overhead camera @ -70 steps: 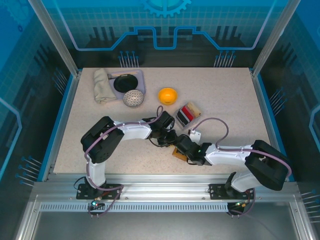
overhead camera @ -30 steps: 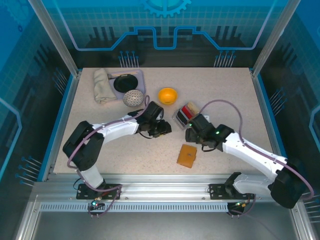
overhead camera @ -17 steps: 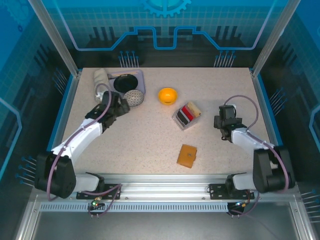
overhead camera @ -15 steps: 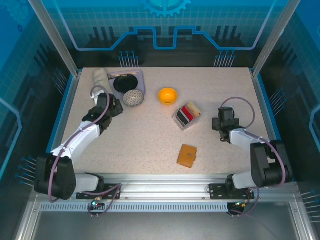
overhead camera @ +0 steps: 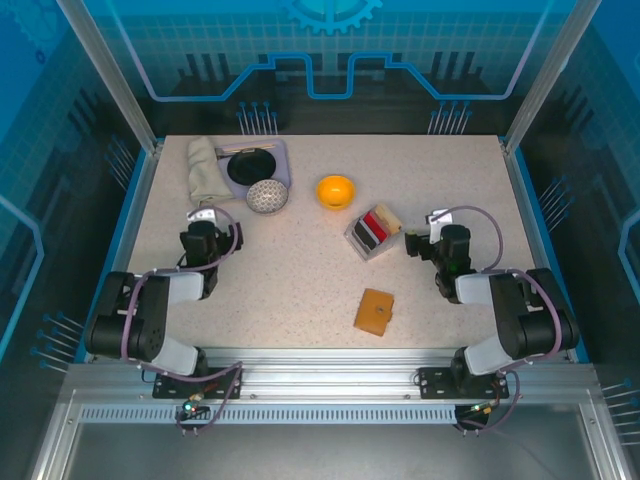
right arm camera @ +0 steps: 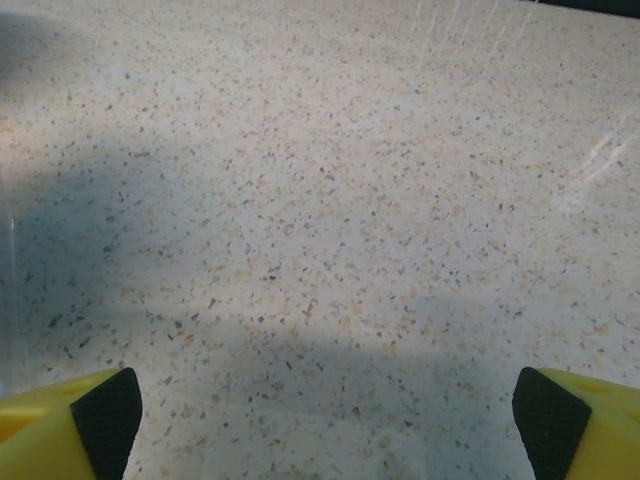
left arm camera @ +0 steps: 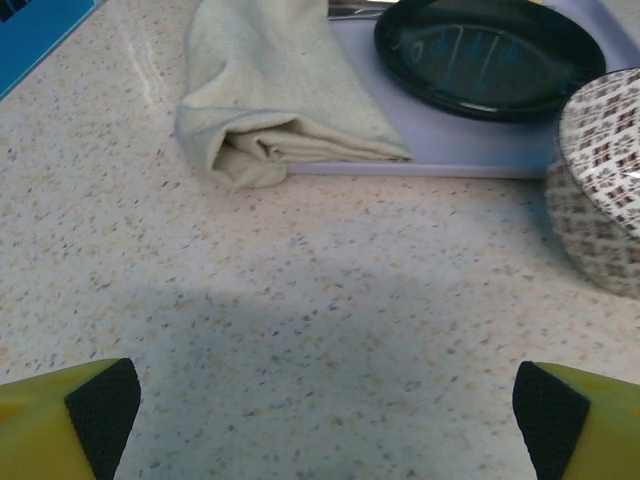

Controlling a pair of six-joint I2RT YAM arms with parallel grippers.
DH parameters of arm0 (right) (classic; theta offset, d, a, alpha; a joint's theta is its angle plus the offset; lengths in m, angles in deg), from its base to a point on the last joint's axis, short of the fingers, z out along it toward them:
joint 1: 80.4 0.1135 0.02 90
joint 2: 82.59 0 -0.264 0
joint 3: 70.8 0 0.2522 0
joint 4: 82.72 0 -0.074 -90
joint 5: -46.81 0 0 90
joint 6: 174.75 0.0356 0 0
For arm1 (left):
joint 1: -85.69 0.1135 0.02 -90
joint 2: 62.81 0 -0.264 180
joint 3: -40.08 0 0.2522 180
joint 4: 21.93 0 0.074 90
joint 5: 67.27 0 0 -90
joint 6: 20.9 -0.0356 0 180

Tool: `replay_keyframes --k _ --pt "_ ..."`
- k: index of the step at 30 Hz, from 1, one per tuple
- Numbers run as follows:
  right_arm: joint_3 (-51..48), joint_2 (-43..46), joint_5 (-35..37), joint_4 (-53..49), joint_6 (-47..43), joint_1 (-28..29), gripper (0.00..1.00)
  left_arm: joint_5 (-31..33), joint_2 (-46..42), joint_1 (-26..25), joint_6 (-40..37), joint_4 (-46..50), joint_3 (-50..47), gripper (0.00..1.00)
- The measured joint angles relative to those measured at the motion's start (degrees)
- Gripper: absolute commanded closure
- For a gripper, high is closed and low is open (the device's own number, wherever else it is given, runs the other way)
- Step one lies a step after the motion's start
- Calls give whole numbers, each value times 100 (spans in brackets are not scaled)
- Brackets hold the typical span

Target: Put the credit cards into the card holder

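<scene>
Top external showed the card holder (overhead camera: pixel 374 311) lying flat, apparently closed, near the table's (overhead camera: pixel 290 280) front edge, its long axis running near-to-far, tipped slightly right. The credit cards (overhead camera: pixel 375 226) sat in a grey tray (overhead camera: pixel 358 243) beyond it. Left gripper (left arm camera: pixel 320 415) and right gripper (right arm camera: pixel 320 415) gaped wide, empty.

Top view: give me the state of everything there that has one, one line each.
Card holder: folded shut, lying flat.
Cards: standing in the grey tray, not in the holder.
Orange bowl: upright, empty.
Cloth: folded, lying flat.
Left gripper: jaws open, empty.
Right gripper: jaws open, empty.
</scene>
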Motion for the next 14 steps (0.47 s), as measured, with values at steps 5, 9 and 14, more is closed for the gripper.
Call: replay_keyframes --k 5,9,14 --pt "7 0 2 170 46 -7 0 -229 116 2 -33 -402 -74 1" --pt "7 0 0 212 46 -11 0 -243 116 -24 -37 -599 -74 1" --pt "7 0 0 234 46 -11 0 -254 116 -28 -37 -664 -74 1"
